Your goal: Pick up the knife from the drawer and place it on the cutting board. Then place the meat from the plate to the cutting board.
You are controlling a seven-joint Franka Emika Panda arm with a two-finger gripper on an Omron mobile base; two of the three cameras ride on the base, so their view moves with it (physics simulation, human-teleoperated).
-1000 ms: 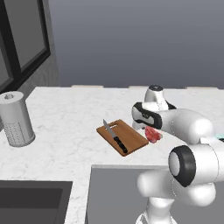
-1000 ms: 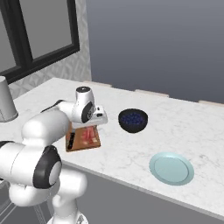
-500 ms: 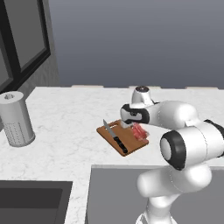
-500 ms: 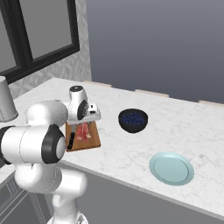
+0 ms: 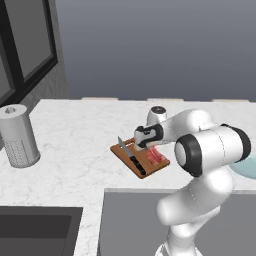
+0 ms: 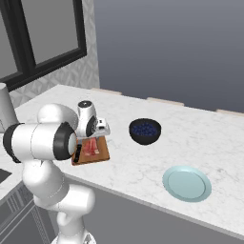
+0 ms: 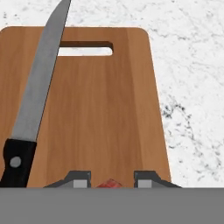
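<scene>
Gripper [image 7: 111, 183] low over the board [image 7: 105, 113], pointing down at its near end. Meat [image 7: 109, 183] directly between the 2 finger tips [image 7: 78, 180], only a red corner visible there; tips set apart with the piece in the gap. Contact with the meat not confirmable: cannot tell whether held or already let go.

From the left base view, meat [image 5: 156, 157] at the board [image 5: 125, 154] by the gripper [image 5: 149, 146]; from the right base view, meat [image 6: 90, 147] at the board [image 6: 101, 155] under the hand.

Knife [image 7: 33, 109] to the left of the gripper in the hand view, long axis running away from the tips toward the slot end, blade tip past the far edge, handle nearest the tips. Not touching the meat.

Plate [image 6: 187, 183] well apart, bare.

Judgement: knife set down on the board, not confirmable whether the meat is too; remaining moves: lower the meat and let go if still held, then a straight lift clear, away from the knife handle.
</scene>
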